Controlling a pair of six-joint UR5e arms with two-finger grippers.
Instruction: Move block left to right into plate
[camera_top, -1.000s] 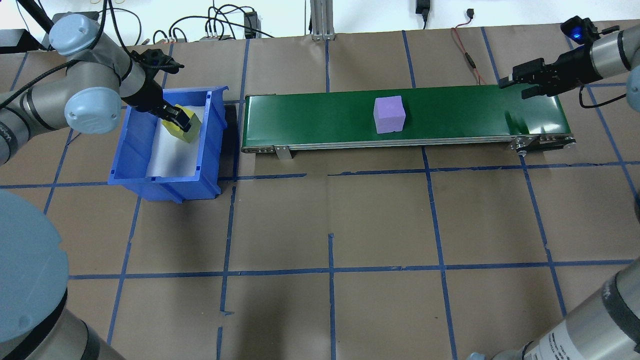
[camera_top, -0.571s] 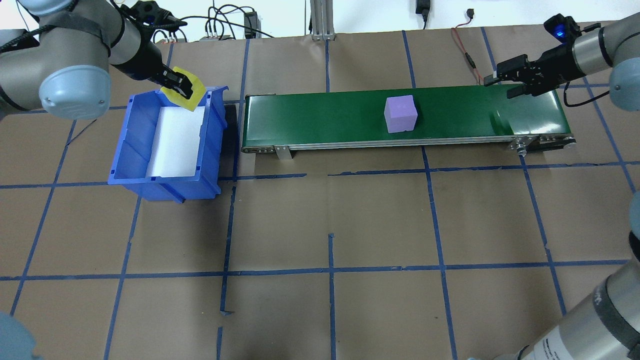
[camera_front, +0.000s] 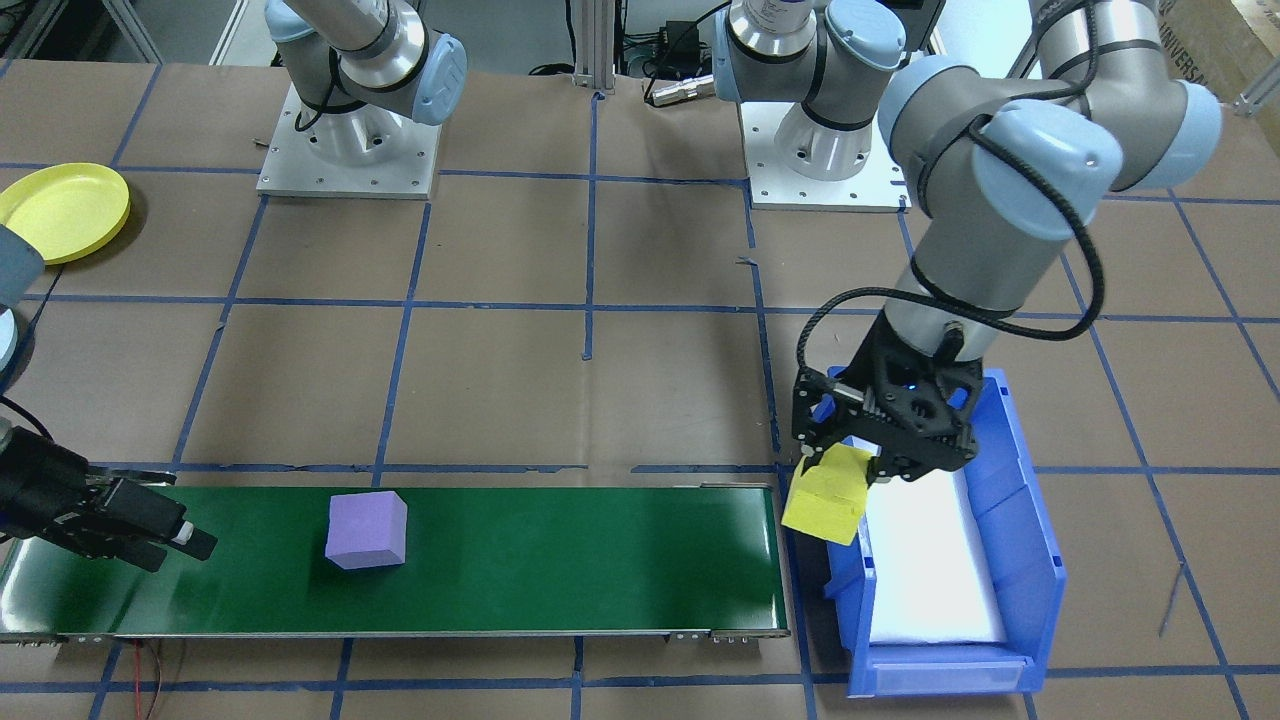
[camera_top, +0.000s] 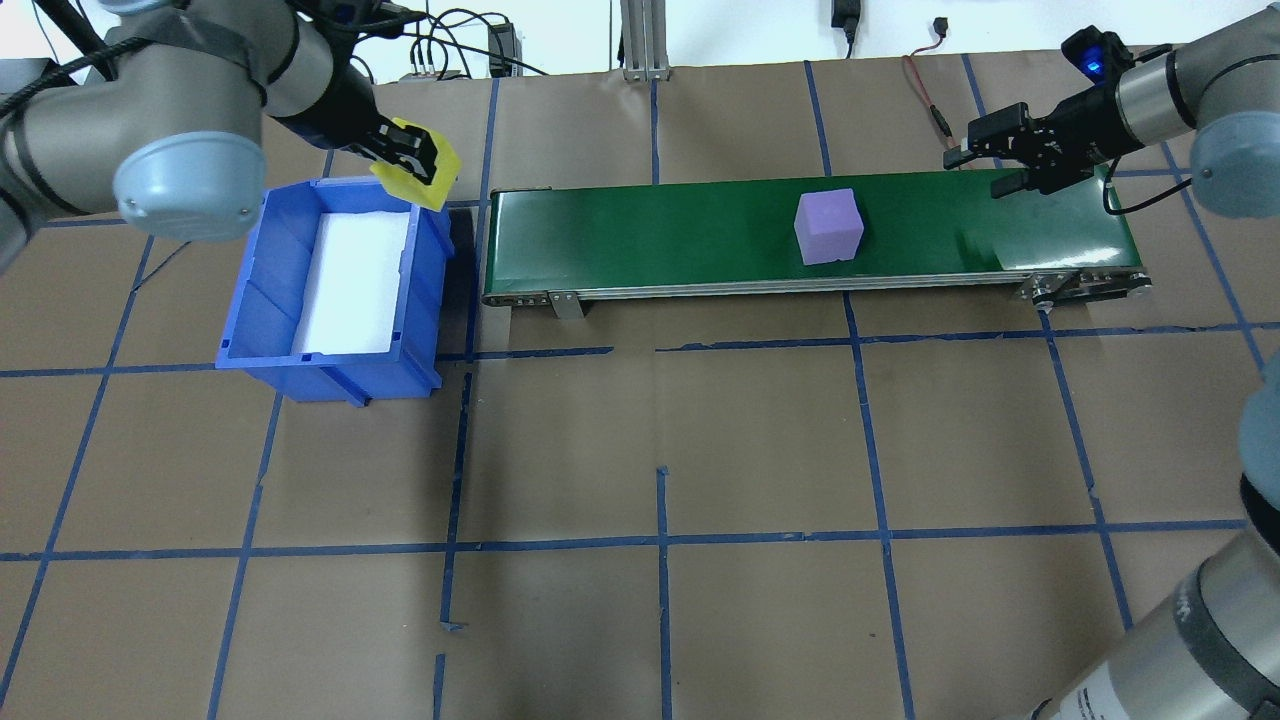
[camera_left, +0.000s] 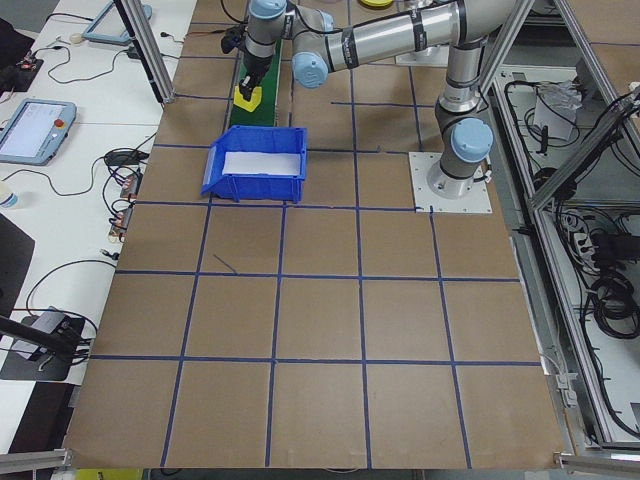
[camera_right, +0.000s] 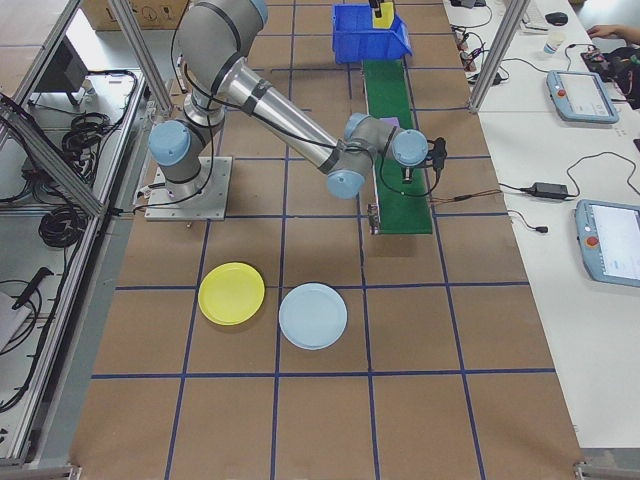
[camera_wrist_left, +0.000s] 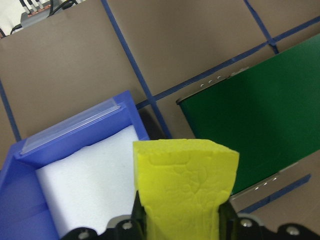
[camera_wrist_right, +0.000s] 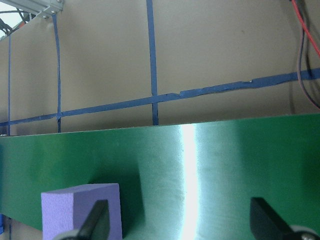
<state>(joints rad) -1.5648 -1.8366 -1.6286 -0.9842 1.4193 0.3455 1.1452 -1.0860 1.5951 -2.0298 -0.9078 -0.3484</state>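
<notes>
Block handling, left to right in the overhead view: yellow block (camera_top: 428, 164) is clamped in the left gripper (camera_top: 408, 160), lifted clear above the far right corner of the blue bin (camera_top: 258, 300), just short of the belt (camera_top: 650, 235) end. Wrist view shows a rough, pitted face and soft edges, so it looks like foam: light, squashy, grippy, not fragile. Jaws pinch it on 2 opposite sides near the top and it hangs tilted, so the hold looks a bit off-centre; a foam block will likely tolerate that, but it may land crooked on the belt. Best grip on these is flat across 2 parallel faces, mid-height, with modest squeeze so it doesn't bulge or spring out. Purple block (camera_top: 828, 227) sits flat on the belt, right of the middle, apart from both grippers; same sort of cube, likely the same foam. Right gripper (camera_top: 985, 168) hovers over the belt's far right end with its fingers spread, nothing between them, the purple block just short of it. Yellow plate (camera_right: 232, 293) and pale blue plate (camera_right: 313, 316) show in the side view, on the table at the robot's right end, both bare.
</notes>
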